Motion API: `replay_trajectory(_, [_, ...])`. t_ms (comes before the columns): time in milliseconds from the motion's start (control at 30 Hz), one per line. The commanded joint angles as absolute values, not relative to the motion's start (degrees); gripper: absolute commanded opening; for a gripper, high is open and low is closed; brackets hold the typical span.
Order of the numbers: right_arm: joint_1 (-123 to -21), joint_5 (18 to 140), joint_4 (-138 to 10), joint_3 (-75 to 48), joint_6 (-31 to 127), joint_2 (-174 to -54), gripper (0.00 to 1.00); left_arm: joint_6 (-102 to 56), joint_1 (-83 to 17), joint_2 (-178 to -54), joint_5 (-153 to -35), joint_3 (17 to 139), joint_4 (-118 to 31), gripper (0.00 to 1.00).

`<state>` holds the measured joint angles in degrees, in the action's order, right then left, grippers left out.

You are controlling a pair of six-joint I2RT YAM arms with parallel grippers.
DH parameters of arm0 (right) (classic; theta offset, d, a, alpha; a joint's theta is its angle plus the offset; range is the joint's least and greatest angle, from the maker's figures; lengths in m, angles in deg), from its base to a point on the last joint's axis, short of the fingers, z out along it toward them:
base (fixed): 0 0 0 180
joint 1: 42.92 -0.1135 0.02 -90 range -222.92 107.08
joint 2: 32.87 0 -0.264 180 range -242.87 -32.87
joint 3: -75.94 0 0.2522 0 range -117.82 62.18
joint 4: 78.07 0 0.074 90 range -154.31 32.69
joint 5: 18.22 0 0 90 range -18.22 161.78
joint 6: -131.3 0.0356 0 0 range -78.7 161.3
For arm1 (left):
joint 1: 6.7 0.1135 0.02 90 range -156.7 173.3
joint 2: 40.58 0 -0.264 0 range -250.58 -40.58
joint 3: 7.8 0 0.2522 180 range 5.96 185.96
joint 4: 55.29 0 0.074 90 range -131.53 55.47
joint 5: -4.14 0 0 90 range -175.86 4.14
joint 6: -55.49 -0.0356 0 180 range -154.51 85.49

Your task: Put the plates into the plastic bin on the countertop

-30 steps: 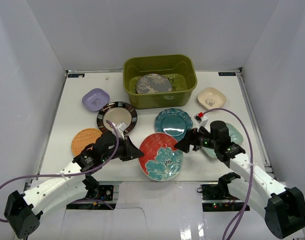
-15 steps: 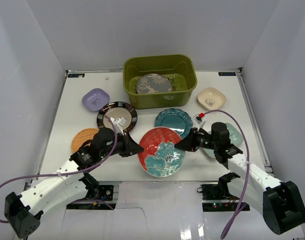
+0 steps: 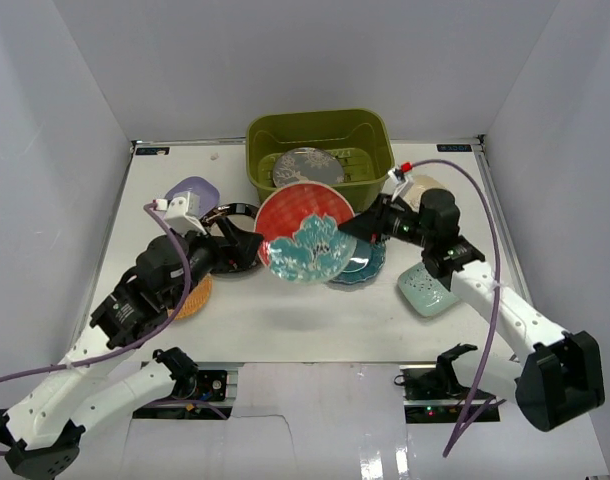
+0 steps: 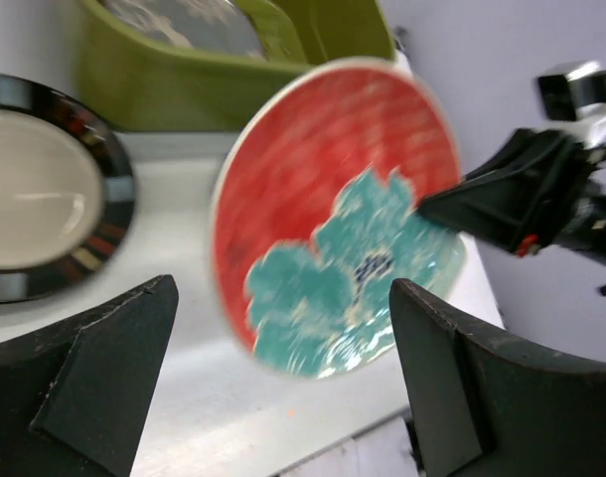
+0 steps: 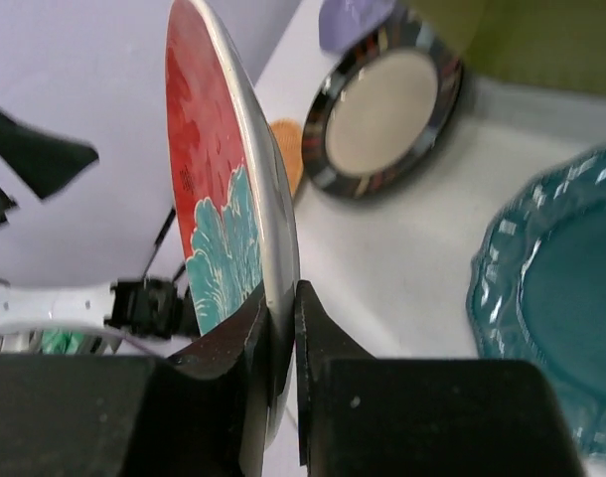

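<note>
The right claw [image 5: 280,313] is pinched shut on the rim of the red plate with the teal flower [image 3: 305,232]. It grips only a thin bite of the edge, so the plate hangs at a moderate slant above the worktop [image 3: 285,320], just on the near side of the plastic bin [image 3: 385,150]. The left claw [image 3: 255,243] is spread wide and holds nothing. It sits just left of the plate, and appears to be clear of it, though the overhead view is too crowded there to be sure. The main danger is the grip: a glazed rim held at one spot can pivot or slide out between the fingers under the plate's own weight. If it drops, it would land on the teal scalloped plate [image 3: 363,265] lying directly below and could chip both. A path carried too low would knock the plate's lower edge against the bin's near wall and could lever it loose. The left claw, being so near, could nudge the free edge. Inside the bin, a release from height would bring the plate down hard on the grey patterned plate [image 3: 307,167] already lying there.
</note>
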<state>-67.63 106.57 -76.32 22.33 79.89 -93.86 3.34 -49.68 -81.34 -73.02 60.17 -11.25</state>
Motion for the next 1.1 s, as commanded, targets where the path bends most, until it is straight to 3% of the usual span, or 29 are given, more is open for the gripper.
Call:
replay_trajectory(0, [-66.3,100.4,-85.7,9.2,84.3,-97.8,0.08,-1.2,-50.0,-78.8,-59.0,61.5,-3.9,0.98])
replay_trajectory(200, [-63.1,90.8,-83.3,-10.9,82.9,-113.7,0.08,-2.9,-50.0,-76.3,-52.2,56.0,-2.6,0.98])
replay_trajectory(333, [-62.8,86.3,-78.6,-24.3,79.6,-127.5,0.08,-3.9,-49.9,-77.3,-53.6,53.1,-4.9,0.98])
replay_trajectory(600, [-62.3,82.8,-73.2,-43.3,76.9,-143.9,0.08,-5.1,-49.7,-78.7,-56.0,51.5,-6.6,0.98])
replay_trajectory(833, [-62.2,83.7,-69.7,-48.1,77.6,-153.6,0.08,-5.5,-48.9,-78.6,-57.9,51.0,-7.4,0.98])
replay_trajectory(1067, [-62.2,82.9,-69.2,-42.1,76.5,-153.6,0.08,-5.9,-47.4,-79.1,-59.6,50.6,-8.1,0.98])
